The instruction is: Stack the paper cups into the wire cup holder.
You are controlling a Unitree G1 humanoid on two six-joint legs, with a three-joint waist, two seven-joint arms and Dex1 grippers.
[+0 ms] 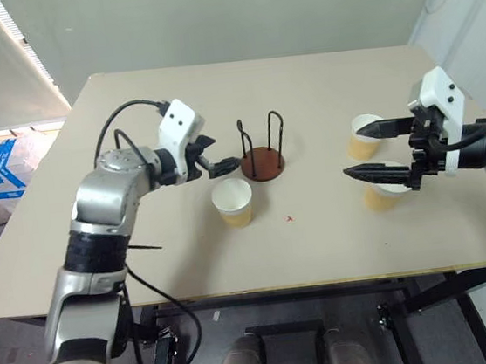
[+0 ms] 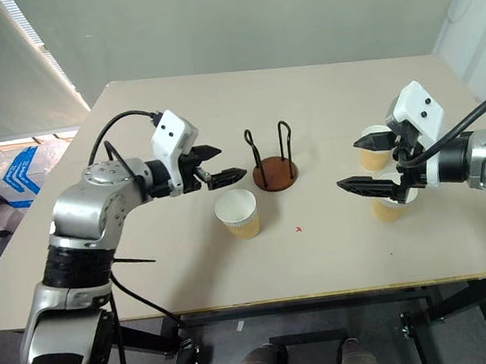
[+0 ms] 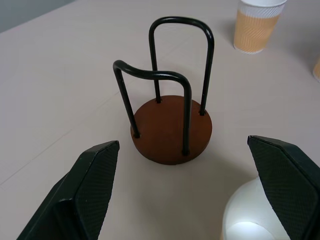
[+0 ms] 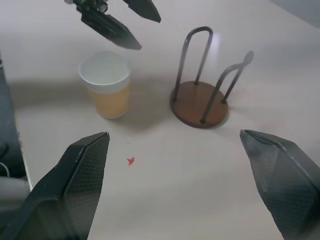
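With both tools spread wide and empty, the left tool (image 1: 213, 153) hovers above the nearest paper cup (image 1: 233, 201), just left of the empty wire cup holder (image 1: 262, 160) mid-surface, likely needing to lower and grip.

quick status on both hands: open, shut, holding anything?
Left hand: open, empty, beside the wire cup holder.
Right hand: open, empty, above two paper cups.

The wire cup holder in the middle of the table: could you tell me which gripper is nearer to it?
Left. The left gripper hovers open just beside the wire cup holder, on its left side. The right gripper is open well off to its right, above two paper cups.
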